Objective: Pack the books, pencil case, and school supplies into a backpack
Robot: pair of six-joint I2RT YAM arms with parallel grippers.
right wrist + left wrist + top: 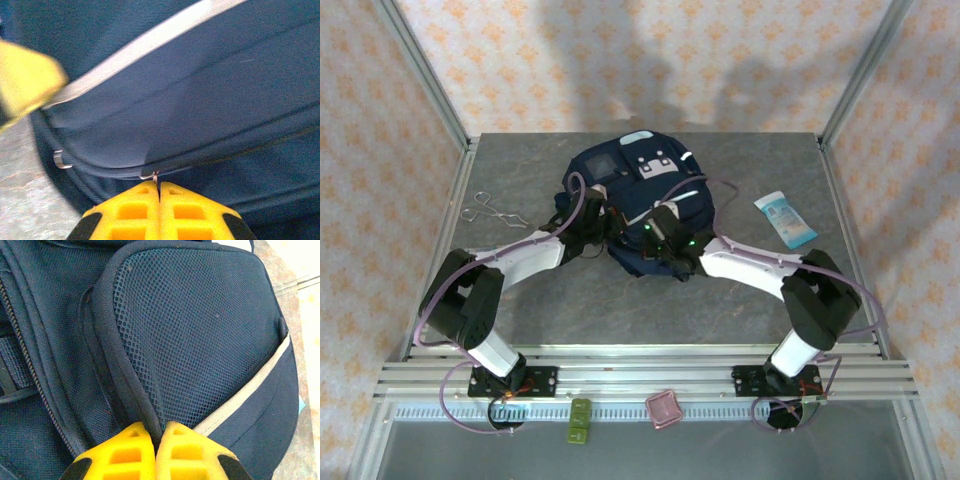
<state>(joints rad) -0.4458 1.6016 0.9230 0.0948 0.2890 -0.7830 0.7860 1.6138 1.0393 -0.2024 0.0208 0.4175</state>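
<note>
Working the zip is my reading of the step in hand, and it wants the two arms to share the load. The tabletop carries the backpack, which lies slumped directly under and ahead of both end effectors. The left end effector is clenched on a fold of navy fabric at the lower corner of the mesh pocket, and the pale trim strip runs away up and to its right. The right end effector is clenched on the small metal zip pull, which sits right at its fingertips on the seam. A second metal loop hangs off to its left.

The left grip should act as an anchor, holding the cloth taut and pulling gently against the right arm's travel so the soft bag does not bunch or slide. The right arm should draw the pull along the curve of the seam rather than straight, keeping low and in line with the teeth. The pinch on so thin a tab looks easy to lose, so a slow, steady pull seems wise. Which way the zip must run I cannot tell from here.
</note>
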